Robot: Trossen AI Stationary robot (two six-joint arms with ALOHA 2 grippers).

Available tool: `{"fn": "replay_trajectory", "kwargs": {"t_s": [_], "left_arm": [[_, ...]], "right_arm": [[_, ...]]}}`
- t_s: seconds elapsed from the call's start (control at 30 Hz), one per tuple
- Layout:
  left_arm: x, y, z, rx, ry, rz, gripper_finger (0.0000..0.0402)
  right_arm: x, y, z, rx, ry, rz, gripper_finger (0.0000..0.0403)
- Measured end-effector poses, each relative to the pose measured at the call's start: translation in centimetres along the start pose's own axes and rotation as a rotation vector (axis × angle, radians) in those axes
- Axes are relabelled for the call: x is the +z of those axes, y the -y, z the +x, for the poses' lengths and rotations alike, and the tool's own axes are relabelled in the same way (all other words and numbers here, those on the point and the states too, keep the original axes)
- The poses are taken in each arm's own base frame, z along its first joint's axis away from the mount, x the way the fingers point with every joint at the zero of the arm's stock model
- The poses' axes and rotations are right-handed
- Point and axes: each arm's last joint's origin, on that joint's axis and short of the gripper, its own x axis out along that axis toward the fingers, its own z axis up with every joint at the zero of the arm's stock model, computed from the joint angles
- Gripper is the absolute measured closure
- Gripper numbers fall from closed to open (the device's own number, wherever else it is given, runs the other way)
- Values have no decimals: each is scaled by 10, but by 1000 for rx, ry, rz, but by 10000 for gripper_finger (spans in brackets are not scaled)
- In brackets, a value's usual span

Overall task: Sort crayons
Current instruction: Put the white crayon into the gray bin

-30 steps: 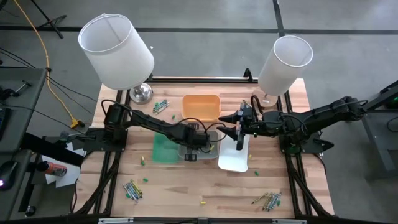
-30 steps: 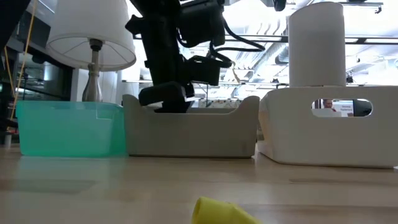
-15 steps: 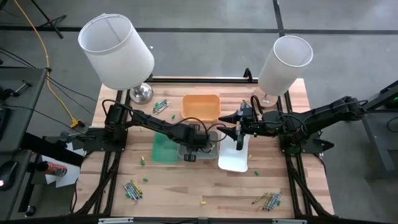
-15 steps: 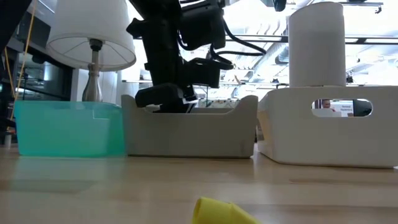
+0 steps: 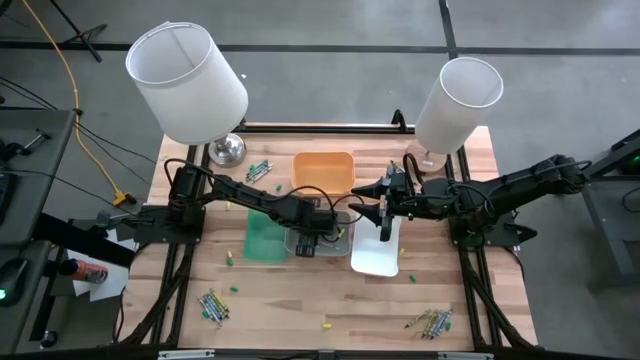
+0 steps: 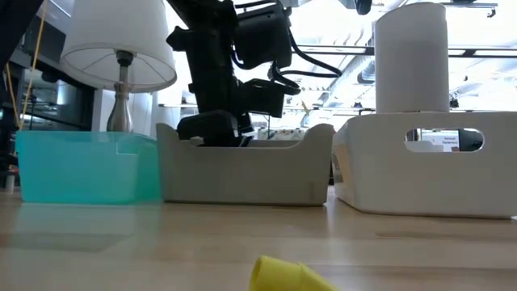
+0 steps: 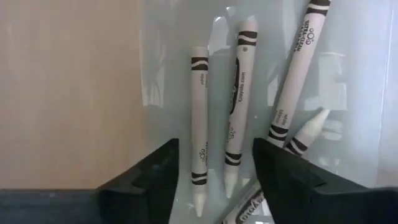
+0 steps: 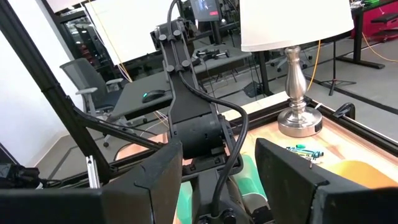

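Several thin white-wrapped crayons (image 7: 199, 124) with dark end bands lie on the pale floor of the rectangular grey plastic tray (image 5: 345, 237) at the middle of the wooden table (image 5: 300, 300). Two of them lie side by side and nearly parallel, and others lie crossed beside them against the tray wall. More crayons lie scattered on the table top: a small pile of green and grey ones (image 5: 259, 170) near the silver lamp base (image 5: 227, 150), another pile (image 5: 213, 306) toward the front on the left arm's side, a third pile (image 5: 432, 321) toward the front on the right arm's side, and single yellow and green sticks between them. In the low view, a blurred yellow crayon end (image 6: 283, 275) lies on the wood in front of the trays.

The grey tray stands between the translucent green plastic tray (image 5: 262, 238) and the white plastic tray (image 5: 374, 258), with the orange plastic tray (image 5: 322, 171) behind it. Two lamps with white cylinder shades (image 5: 186, 82) rise over the back corners of the table.

The left gripper (image 7: 214, 177) hangs just over the grey tray, its two dark fingers apart with nothing between them, and the two parallel crayons lie on the tray floor below the gap. The right gripper (image 5: 384, 222) waits over the back end of the white tray, fingers spread and empty.
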Motion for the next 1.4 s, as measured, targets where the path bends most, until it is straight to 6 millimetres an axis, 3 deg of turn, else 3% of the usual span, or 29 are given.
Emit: {"fn": "replay_trajectory", "kwargs": {"t_s": [0.37,0.53,0.73,1.0,1.13,1.23,1.4], "left_arm": [[3,-2,-6,-5,-14,18,176],[16,-10,-33,-55,13,34,176],[25,-22,-79,-52,104,13,176],[3,-30,-150,-61,207,-137,176],[-18,-31,-187,-69,397,-247,176],[-36,-27,-203,-79,592,-298,177],[-63,-15,-207,-89,941,-361,203]], "right_arm": [[0,0,0,0,0,0,206],[0,0,0,0,1,0,206],[1,0,0,3,8,4,206],[4,-2,0,14,36,9,206],[5,-2,0,17,46,12,206],[5,-2,0,16,50,1,206],[5,-2,-1,16,52,-5,206]]}}
